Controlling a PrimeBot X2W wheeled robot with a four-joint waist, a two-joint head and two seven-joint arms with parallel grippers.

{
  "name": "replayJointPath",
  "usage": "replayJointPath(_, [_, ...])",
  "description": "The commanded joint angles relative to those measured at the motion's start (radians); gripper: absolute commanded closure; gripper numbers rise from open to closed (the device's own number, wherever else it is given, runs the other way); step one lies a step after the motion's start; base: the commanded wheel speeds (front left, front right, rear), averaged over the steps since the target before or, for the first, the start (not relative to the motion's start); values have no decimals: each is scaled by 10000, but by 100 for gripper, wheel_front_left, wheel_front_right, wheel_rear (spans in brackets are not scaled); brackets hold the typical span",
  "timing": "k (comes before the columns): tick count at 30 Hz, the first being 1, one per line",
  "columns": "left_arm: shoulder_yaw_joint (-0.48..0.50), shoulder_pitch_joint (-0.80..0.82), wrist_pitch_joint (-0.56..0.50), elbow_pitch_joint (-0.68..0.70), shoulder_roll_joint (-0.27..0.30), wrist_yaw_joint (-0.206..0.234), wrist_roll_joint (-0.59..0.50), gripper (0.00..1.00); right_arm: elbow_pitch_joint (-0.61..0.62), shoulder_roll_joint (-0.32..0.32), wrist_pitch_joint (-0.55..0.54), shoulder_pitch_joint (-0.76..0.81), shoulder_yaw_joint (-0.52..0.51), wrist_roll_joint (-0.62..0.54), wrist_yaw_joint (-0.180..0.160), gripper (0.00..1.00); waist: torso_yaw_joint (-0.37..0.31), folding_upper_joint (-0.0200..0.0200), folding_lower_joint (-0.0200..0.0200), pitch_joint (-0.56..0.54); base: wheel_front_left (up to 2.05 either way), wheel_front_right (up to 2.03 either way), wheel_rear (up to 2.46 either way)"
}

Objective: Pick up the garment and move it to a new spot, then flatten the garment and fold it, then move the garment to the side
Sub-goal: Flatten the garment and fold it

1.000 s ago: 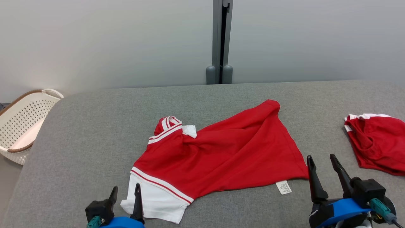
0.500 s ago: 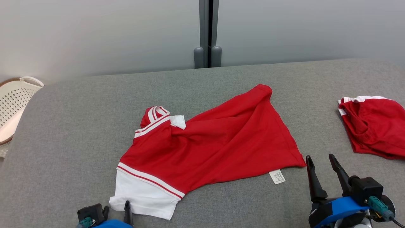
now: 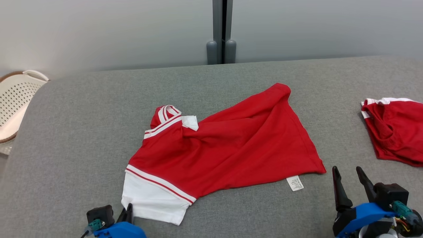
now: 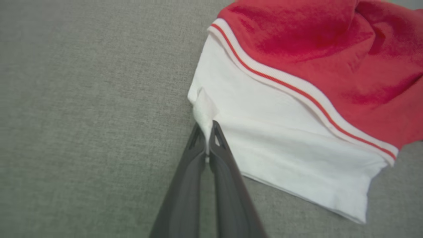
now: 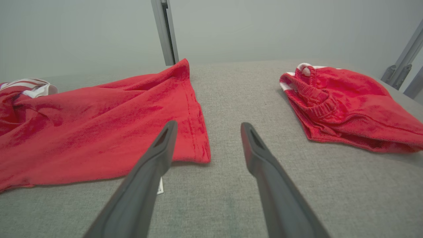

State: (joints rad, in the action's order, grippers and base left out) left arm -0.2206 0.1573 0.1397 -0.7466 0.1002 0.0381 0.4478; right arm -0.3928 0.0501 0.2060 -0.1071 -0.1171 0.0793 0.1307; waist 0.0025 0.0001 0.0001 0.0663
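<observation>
The left end effector sits at the near left of the bench. Its two dark fingers are pressed together on one corner of the white panel of the garment. In the left wrist view a small fold of white cloth stands up, pinched between the fingertips. The rest of the panel lies flat on the grey cover.

The right end effector is at the near right with its two fingers spread apart and nothing between them. It is just beside the garment's near right corner without touching it. One white label pokes out from under the hem close to that corner.

The garment lies in the middle of the bench, spread out but rumpled, with creases running across the red cloth. It is mostly red, and a white band with a thin red line marks the edge of the white panel. At its far left end there is a bunched part with striped trim and one small white flap.

I count two red garments in all. The second garment lies crumpled at the right side of the bench, well apart from the first, with white trim along its far edge.

Off the left end of the bench stands one white perforated basket with a brown rim. Behind the bench, a grey post runs up a pale wall.
</observation>
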Motion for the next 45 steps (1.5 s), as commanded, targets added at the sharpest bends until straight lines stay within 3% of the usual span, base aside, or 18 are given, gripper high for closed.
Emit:
replayJointPath(1, [-38,74,65,57,50,-7,-47,100,-120,9,-76,-250,-108,-53,1,0,116,-1,-1,32,0,0,0])
replayJointPath(11, [-358,-62,108,1111,41,57,-178,100,-2754,6,-1024,-1576,-1468,-915,3,0,995,-1,-1,178,0,0,0])
replayJointPath(20, [-559,-278,1,1858,32,140,-178,100,-5165,6,-1297,-2789,-1762,-1515,3,0,1327,-1,-1,318,0,0,0])
replayJointPath(21, [-572,-285,4,1919,38,143,-173,100,-5381,0,-1300,-2877,-1737,-1563,3,15,1329,-1,-1,317,0,0,0])
replayJointPath(22, [-576,-293,23,1988,39,148,-159,100,-5605,-11,-1319,-2972,-1702,-1555,4,52,1325,-1,-1,310,0,0,0])
replayJointPath(23, [-571,-308,29,2058,43,155,-133,100,-5827,-16,-1318,-3079,-1664,-1463,4,67,1314,-1,-1,297,0,0,0])
replayJointPath(24, [-570,-327,33,2121,52,147,-109,100,-6014,-22,-1227,-3210,-1609,-1307,6,100,1294,-1,-1,279,0,0,0])
replayJointPath(35, [-267,19,-50,3766,-107,-242,746,100,-6456,13,56,-4130,63,930,3,100,538,-1,-1,-598,0,0,0])
replayJointPath(40, [-23,338,-118,5189,-151,-414,1241,100,-5220,27,251,-4026,907,1718,3,100,67,-1,-1,-1011,0,0,0])
replayJointPath(45, [276,661,-449,6947,21,-549,1729,100,-2805,316,-158,-3462,1454,2635,3,100,-353,-1,-1,-1352,0,0,0])
